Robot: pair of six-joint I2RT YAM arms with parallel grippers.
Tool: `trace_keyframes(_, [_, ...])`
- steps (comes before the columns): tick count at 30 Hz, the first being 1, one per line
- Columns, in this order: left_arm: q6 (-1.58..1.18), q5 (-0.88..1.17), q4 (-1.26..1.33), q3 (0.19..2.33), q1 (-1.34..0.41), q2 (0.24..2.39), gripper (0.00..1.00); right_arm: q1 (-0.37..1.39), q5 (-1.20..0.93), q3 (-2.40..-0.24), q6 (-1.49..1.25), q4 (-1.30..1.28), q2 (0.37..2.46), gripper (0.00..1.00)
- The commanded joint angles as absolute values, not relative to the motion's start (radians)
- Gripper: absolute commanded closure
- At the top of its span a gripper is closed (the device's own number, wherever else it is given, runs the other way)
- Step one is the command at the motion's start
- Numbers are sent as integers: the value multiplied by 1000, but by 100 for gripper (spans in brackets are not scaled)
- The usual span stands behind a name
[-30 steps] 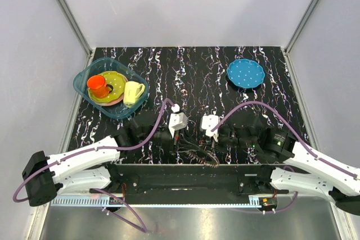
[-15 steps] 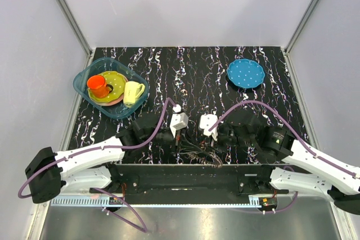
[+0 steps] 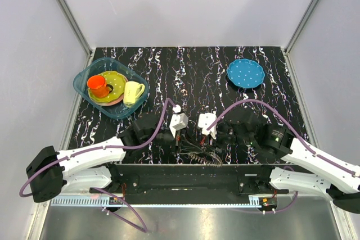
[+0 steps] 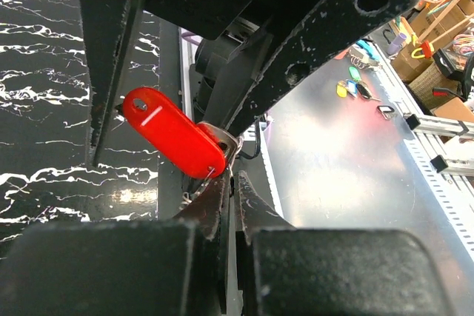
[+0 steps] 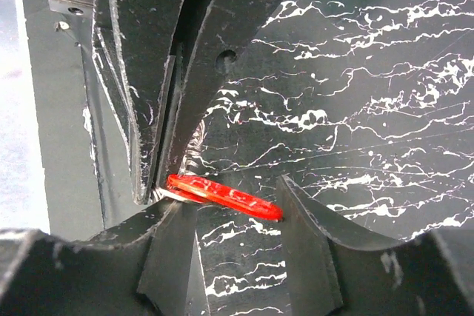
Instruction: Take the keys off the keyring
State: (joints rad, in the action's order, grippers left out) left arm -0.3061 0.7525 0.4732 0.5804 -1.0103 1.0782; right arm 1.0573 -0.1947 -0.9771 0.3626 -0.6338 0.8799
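The red key [image 4: 172, 132] is a flat bright red tag. It shows edge-on in the right wrist view [image 5: 222, 196] and as a tiny red spot from above [image 3: 203, 137]. My left gripper [image 4: 231, 183] is shut on the thin wire of the keyring [image 4: 224, 162] at the key's end. My right gripper [image 5: 231, 194] is opening around the red key lengthwise, one fingertip at each end. From above, the left gripper [image 3: 179, 136] and right gripper [image 3: 202, 136] meet over the dark bristly keyring [image 3: 198, 153] near the table's front edge.
A clear blue tub [image 3: 83, 88] at the back left holds an orange cup [image 3: 98, 85], a cream cup [image 3: 133, 92] and plates. A blue dotted plate [image 3: 246, 73] lies at the back right. The table's front edge [image 3: 180, 166] is just in front of the keyring.
The right gripper has hardly moved but has opened partway. The left arm has shifted slightly right. The keyring stays near the front edge.
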Motion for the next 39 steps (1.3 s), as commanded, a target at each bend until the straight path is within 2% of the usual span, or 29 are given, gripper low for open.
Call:
trace_keyframes(1, [-282,778,644,600,-1035,1080,100,1054,-183,-1043,376,-485,888,46])
trace_keyframes(7, [-276,770,652,598,-1035,1083,100,1055,-173,-1046,383,-491,881,40])
trace_keyframes(17, [-297,738,747,561,-1035,1068,100,1054,-130,-1069,351,-496,864,42])
trace_keyframes(29, [-570,690,1342,410,-1032,1124,100,1054,-121,-1081,267,-505,905,43])
trace_keyframes(33, [-617,673,1434,400,-1031,1146,100,1054,-56,-1100,215,-522,930,43])
trace_keyframes(39, [-617,650,1442,391,-1026,1123,100,1054,119,-1114,91,-512,914,43])
